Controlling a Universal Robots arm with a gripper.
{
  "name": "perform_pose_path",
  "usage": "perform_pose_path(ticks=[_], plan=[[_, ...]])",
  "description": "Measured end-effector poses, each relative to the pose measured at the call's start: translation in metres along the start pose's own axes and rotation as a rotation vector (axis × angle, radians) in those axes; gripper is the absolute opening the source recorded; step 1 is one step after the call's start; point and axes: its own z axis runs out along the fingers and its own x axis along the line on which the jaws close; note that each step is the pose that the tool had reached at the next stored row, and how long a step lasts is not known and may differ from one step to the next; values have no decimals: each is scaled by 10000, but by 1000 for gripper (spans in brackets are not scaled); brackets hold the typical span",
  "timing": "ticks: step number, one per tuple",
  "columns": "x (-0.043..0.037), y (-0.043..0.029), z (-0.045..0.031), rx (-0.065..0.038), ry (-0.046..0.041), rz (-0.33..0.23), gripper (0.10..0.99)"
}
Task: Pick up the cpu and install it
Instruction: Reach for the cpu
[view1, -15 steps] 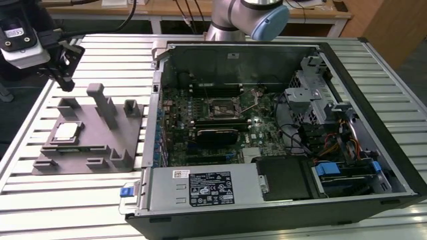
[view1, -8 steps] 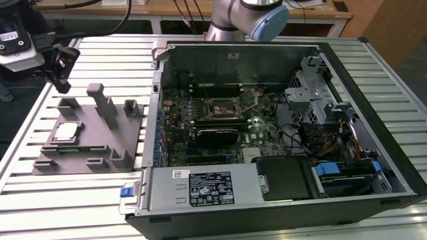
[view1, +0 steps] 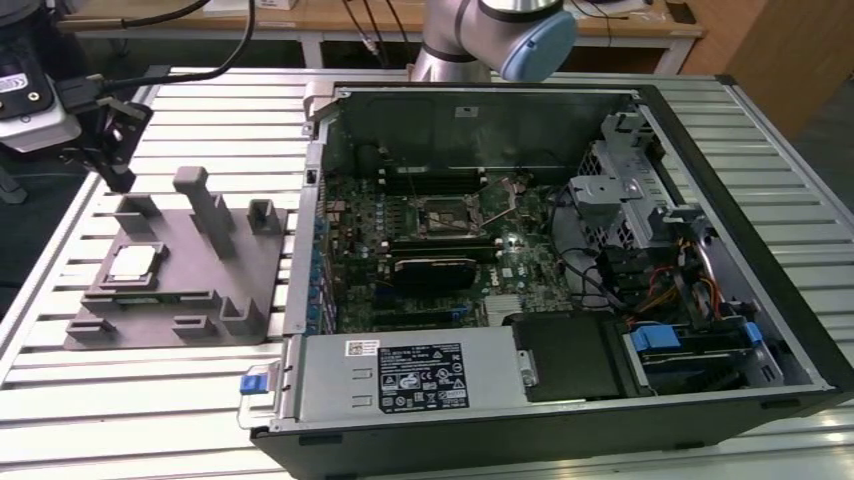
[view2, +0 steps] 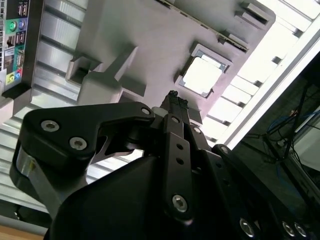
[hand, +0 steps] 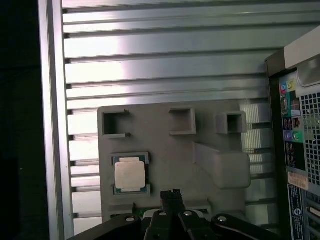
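The cpu (view1: 134, 262) (view2: 201, 76) (hand: 130, 175), a small square chip with a pale silvery top, lies flat in a recess of the grey fixture (view1: 200, 290) (view2: 150, 40) (hand: 165, 150) on the slatted table, at the exterior view's left. My gripper (view1: 118, 178) (view2: 172, 98) (hand: 170, 194) hangs in the air above the fixture's far edge, a short way from the chip and not touching it. Its black fingers are pressed together with nothing between them. The dark motherboard socket (view1: 447, 214) sits inside the open computer case (view1: 747, 330).
The open case fills the exterior view's right, with a black block (view1: 434, 268), drive cages (view1: 627, 200) and cables inside. Its rear port panel (hand: 295, 125) (view2: 12, 40) faces the fixture. The fixture carries raised posts (view1: 194, 190). A small black end cap sits at the table's far left corner.
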Motion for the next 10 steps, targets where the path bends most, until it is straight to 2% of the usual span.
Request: perform_pose_path(ticks=[10], plan=[[1,0,12,1,-1,1,106]])
